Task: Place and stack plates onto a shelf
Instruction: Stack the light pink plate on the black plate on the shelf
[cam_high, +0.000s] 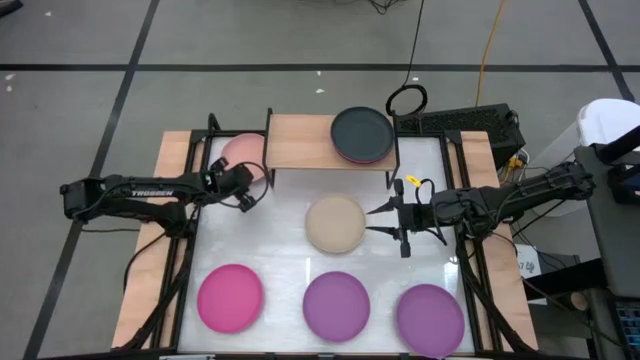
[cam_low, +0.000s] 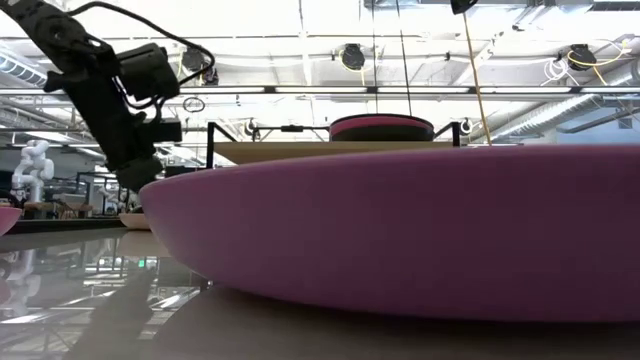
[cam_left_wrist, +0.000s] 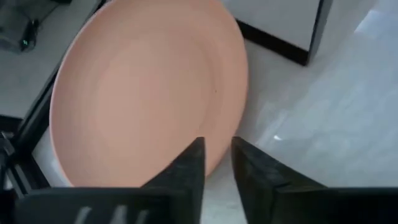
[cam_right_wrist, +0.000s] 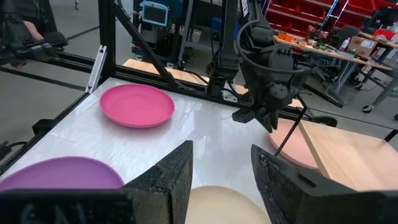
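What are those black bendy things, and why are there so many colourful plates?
Those are two robot arms. Each ends in a gripper, a hand with two fingers. One picture looks down from above, one looks from table height, and two come from cameras on the arms' wrists. The left gripper is at the pale pink plate, which lies beside the shelf, a little wooden rack. Its fingers are slightly apart and the plate looks let go. The right gripper is open and empty, next to the beige plate. A dark grey plate already sits on the shelf. A magenta plate and two purple plates wait in front.
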